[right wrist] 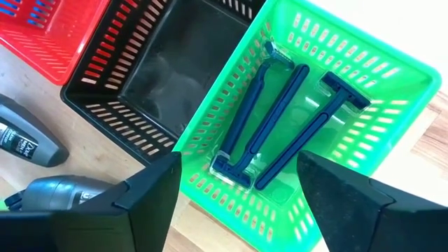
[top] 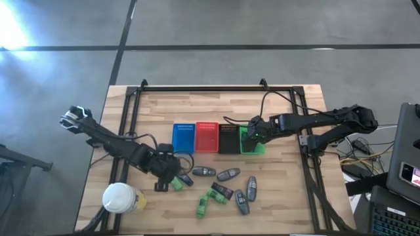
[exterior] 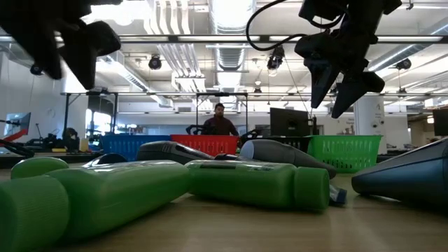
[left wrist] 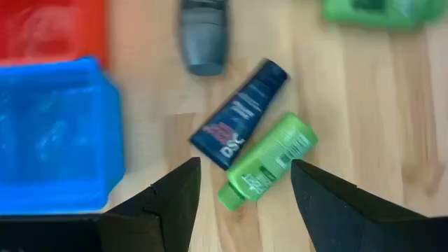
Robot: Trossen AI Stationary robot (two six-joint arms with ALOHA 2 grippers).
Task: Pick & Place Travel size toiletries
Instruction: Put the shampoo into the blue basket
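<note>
— Toiletries? Scattered at six o'clock of the baskets.
— Left gripper hangs spread over a green bottle; right gripper spread above razors in the green basket.

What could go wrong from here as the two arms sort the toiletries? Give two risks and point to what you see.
The left gripper, open, hangs over a green bottle lying against a dark blue tube; closing might pinch or push both. The right gripper, open above the green basket, has blue razors below it; lowering could snag them or shift the basket.
</note>
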